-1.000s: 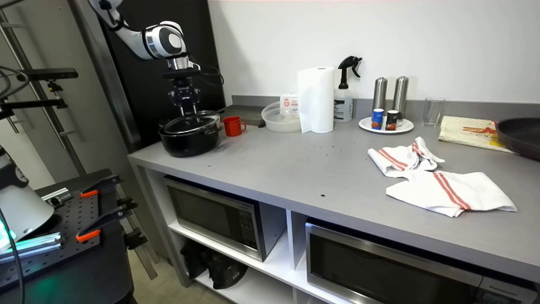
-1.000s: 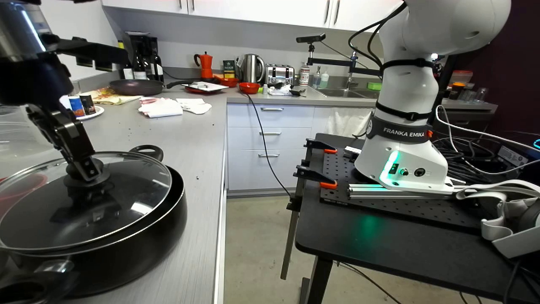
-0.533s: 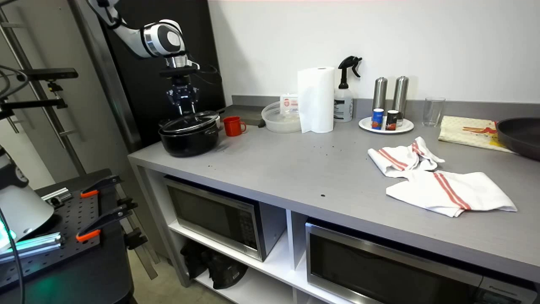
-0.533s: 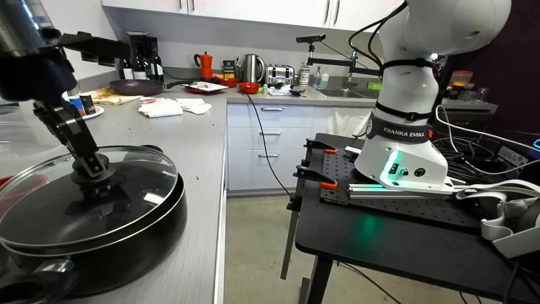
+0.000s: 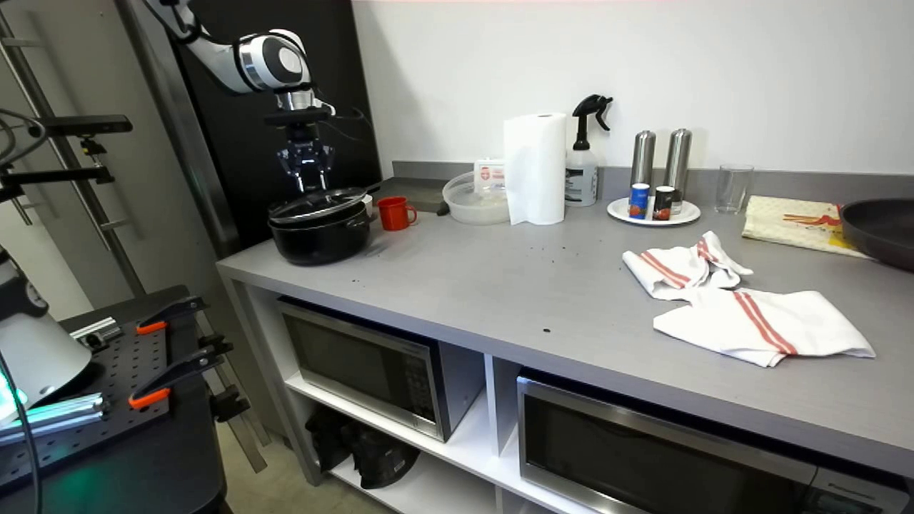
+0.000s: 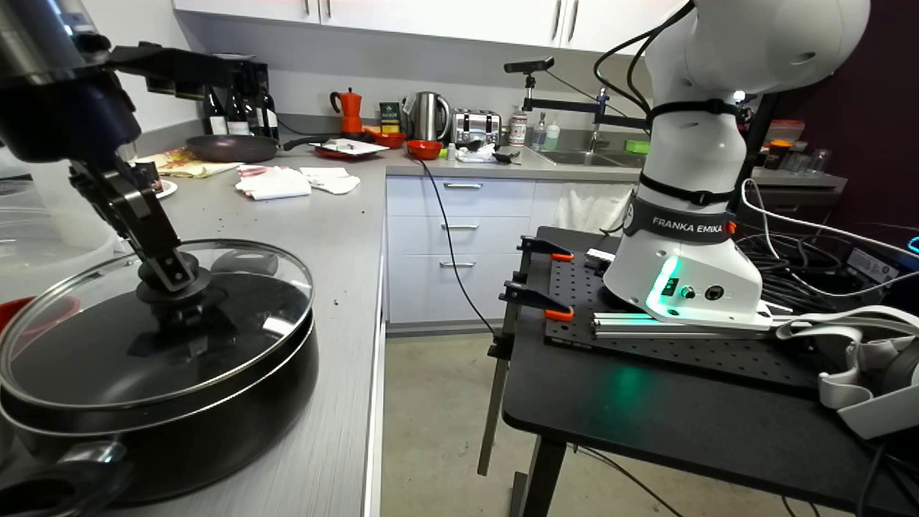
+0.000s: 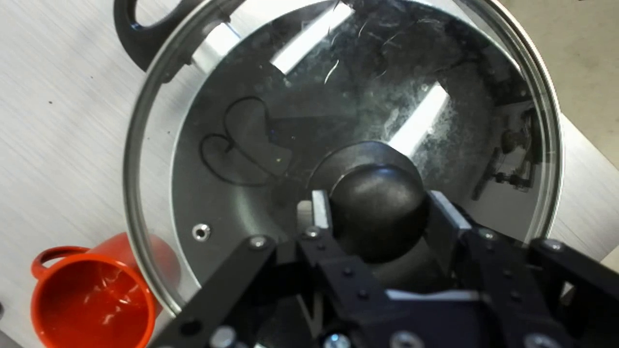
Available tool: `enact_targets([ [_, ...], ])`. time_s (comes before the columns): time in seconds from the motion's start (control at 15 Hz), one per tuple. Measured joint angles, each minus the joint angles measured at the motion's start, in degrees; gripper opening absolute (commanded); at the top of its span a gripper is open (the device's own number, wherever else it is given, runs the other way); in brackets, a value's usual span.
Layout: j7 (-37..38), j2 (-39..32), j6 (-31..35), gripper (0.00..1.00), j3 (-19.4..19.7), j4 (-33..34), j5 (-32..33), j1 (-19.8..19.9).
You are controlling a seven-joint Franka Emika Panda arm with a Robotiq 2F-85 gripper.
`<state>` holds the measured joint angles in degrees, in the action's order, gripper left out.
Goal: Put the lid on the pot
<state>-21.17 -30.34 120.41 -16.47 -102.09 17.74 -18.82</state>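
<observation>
Jaws around knob [image 7: 379, 210], lid [image 7: 314, 108] over pot [image 6: 244, 424]

"FRANKA EMIKA" reads on the robot's base collar [image 6: 682, 224]; "Panasonic" on a microwave [image 5: 678, 453].

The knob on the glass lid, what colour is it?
The knob is black; it shows best in the wrist view.
</observation>
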Motion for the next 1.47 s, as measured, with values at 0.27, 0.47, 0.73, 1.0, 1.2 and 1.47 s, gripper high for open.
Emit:
enact_targets([
  [0.27, -0.26, 0.00, 0.01, 0.25, -0.63, -0.01, -0.61, 0.02],
  [0.47, -0.42, 0.00, 0.07, 0.25, -1.00, -0.01, -1.33, 0.08],
  [0.73, -1.47, 0.18, 0.75, 0.25, -1.22, -0.18, -3.14, 0.67],
  [1.0, -3.22, 0.55, 1.93, 0.25, -1.27, -0.82, -5.06, 1.83],
  [1.2, -4.57, 0.54, 2.40, 0.25, -1.27, -1.17, -6.15, 2.78],
  [1.47, -5.99, 0.42, 2.42, 0.25, -1.27, -1.43, -7.06, 3.53],
])
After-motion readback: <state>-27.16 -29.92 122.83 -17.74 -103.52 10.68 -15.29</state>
